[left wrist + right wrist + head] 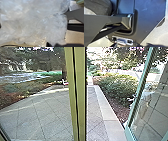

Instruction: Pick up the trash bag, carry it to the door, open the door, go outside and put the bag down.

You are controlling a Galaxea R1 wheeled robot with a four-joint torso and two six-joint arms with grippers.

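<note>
The trash bag (31, 25) is close by the left gripper (51, 44); how that and the right gripper (124, 45) stand, I cannot tell. Right of a post (80, 97), the door (128, 133) seems open onto paving (93, 109), with bushes (120, 88) along its right.

The paving (37, 117) is lit by daylight, and gaps among the trees (135, 52) are bleached nearly white. Glints are caught by the bag (28, 23) (some golden); a bluish sheen is cast across the robot's plate (150, 18).
</note>
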